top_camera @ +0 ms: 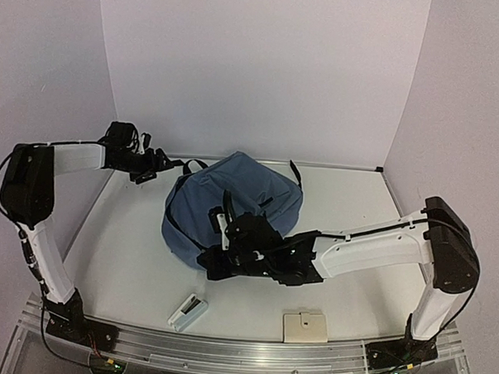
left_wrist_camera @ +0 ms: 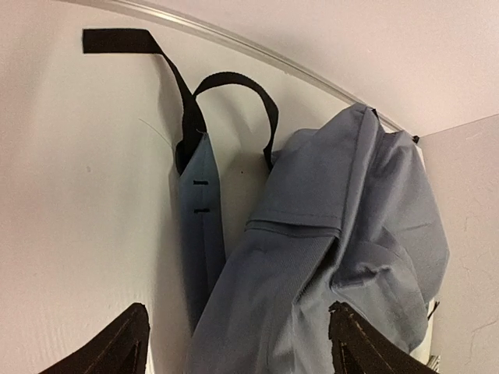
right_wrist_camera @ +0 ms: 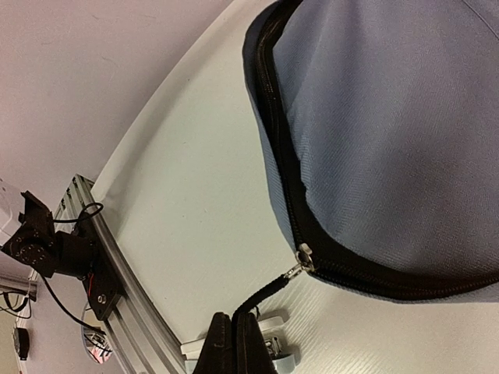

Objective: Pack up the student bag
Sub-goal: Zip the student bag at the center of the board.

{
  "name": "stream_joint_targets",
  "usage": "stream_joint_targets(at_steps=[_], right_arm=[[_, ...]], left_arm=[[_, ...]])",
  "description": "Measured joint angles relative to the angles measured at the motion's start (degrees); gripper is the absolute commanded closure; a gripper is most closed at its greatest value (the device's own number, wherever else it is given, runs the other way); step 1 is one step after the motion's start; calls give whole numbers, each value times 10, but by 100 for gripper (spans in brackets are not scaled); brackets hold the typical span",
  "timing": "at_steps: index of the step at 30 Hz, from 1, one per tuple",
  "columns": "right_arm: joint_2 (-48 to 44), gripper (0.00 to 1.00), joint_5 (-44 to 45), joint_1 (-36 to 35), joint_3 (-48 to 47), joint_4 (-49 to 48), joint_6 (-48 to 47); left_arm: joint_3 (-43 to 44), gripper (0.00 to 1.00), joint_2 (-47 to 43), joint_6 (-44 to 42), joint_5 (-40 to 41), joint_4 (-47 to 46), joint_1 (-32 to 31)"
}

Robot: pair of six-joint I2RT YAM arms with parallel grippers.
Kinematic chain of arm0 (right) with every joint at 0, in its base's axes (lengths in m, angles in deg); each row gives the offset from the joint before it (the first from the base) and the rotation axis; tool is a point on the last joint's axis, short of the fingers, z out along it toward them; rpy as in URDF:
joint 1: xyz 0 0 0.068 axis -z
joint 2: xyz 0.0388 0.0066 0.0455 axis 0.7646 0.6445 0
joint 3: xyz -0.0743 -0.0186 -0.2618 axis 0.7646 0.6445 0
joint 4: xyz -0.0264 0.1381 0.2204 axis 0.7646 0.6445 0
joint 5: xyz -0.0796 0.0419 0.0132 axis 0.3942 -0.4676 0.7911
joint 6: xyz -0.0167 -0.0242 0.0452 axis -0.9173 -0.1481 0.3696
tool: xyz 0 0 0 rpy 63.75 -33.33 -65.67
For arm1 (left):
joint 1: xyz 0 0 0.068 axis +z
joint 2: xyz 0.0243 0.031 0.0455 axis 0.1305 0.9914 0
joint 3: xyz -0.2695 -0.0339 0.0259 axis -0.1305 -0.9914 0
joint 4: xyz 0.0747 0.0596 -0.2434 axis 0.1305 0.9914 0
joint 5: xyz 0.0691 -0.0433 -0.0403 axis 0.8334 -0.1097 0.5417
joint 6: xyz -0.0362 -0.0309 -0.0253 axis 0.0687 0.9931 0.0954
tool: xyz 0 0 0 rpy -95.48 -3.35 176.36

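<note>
The slate-blue student bag [top_camera: 236, 205] lies in the middle of the table. It also shows in the left wrist view [left_wrist_camera: 327, 257] and the right wrist view [right_wrist_camera: 390, 132]. My right gripper [right_wrist_camera: 236, 343] is shut on the black cord pull [right_wrist_camera: 261, 298] of the bag's zipper slider [right_wrist_camera: 304, 261], at the bag's near edge [top_camera: 211, 264]. The black zipper [right_wrist_camera: 284, 179] runs along the bag's rim. My left gripper [left_wrist_camera: 238, 351] is open, its fingers [left_wrist_camera: 117, 347] apart above the bag's back-left side, near the black straps [left_wrist_camera: 226, 86]. In the top view it sits at the bag's far left [top_camera: 166, 163].
A small white object [top_camera: 188, 311] lies near the front edge, just under my right gripper in the right wrist view [right_wrist_camera: 273, 354]. A beige flat box [top_camera: 305, 327] lies to its right. An aluminium rail [top_camera: 226, 352] runs along the front. Walls close the back and sides.
</note>
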Motion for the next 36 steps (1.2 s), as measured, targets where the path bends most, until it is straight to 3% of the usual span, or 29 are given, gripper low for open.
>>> stream_joint_targets(at_steps=[7,14,20,22,27,33,36], right_arm=[[22,100,7,0,-29,1,-4],[48,100,7,0,-48,0,-12],[59,100,5,0,-52,0,-14],[60,100,5,0,-52,0,-14],[60,100,7,0,-52,0,-13],[60,100,23,0,-51,0,-9],[52,100,33,2,-38,3,-4]], left_arm=[[-176,10,-225,80,59,17,-46],[-312,10,-296,192,90,55,-146],[-342,13,-315,257,101,40,-193],[-345,21,-315,270,100,29,-199],[-346,61,-308,291,90,-2,-202],[-355,95,-296,305,80,-32,-204],[-357,100,-290,309,79,-37,-204]])
